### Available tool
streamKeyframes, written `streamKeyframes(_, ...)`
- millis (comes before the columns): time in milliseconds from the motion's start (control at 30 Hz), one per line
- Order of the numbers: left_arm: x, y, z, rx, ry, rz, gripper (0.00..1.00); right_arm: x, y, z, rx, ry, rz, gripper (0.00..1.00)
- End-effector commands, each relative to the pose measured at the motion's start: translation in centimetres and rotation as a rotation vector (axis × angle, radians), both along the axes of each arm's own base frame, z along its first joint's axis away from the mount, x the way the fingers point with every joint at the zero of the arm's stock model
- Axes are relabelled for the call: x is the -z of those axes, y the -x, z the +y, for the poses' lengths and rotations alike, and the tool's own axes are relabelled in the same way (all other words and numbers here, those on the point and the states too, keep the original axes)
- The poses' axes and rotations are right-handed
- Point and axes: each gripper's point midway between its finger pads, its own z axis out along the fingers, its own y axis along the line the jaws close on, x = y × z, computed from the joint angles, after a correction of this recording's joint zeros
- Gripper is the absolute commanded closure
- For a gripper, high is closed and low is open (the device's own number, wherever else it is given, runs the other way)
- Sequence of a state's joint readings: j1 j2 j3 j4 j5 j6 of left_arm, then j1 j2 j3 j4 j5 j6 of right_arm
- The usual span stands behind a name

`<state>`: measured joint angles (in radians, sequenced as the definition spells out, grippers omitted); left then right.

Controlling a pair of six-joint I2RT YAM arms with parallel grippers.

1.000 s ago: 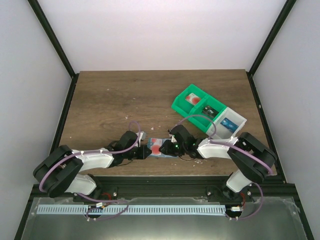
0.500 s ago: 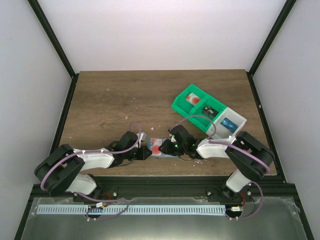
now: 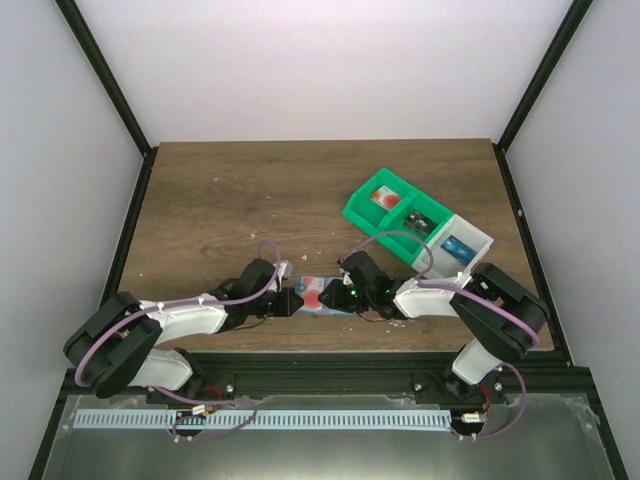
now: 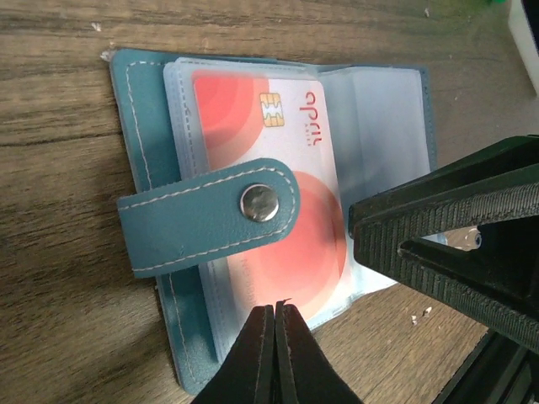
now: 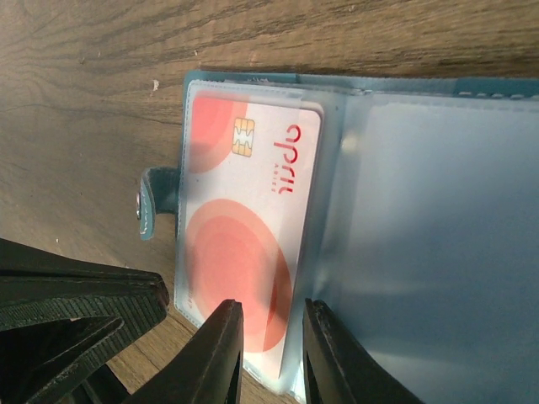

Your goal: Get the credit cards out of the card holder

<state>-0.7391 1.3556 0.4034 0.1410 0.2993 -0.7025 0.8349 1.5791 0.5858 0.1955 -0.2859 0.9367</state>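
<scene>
One card (image 5: 244, 227) sits sleeved in the open holder (image 4: 147, 135) on the table (image 4: 50, 320), left hand (image 4: 275, 313) shut at its edge, right hand (image 5: 269, 316) slightly parted over the card's end; stiff, light, probably slick, so pinch that near end.

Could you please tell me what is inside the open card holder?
A pale credit card with red circles and a chip sits in a clear sleeve; the sleeve beside it looks empty. Whether more cards lie beneath cannot be seen.
</scene>
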Motion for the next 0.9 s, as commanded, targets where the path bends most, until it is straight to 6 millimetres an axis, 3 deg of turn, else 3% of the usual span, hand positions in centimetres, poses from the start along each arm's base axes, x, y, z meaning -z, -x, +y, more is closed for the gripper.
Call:
streamKeyframes(0, -0.9, -0.8, -0.1, -0.003, -0.001, -0.032, 0.98, 0.1, 0.0, 0.0, 0.006, 0.006, -0.015, 0.78)
streamKeyframes(533, 2.4, 0.0, 0.9, -0.009, -0.063, 0.012, 0.99, 0.7, -0.1, 0.0, 0.009, 0.014, -0.011, 0.79)
streamKeyframes(867, 2.7, 0.1, 1.0, -0.008, -0.063, 0.016, 0.99, 0.7, 0.0, 0.3, -0.003, 0.000, -0.006, 0.86)
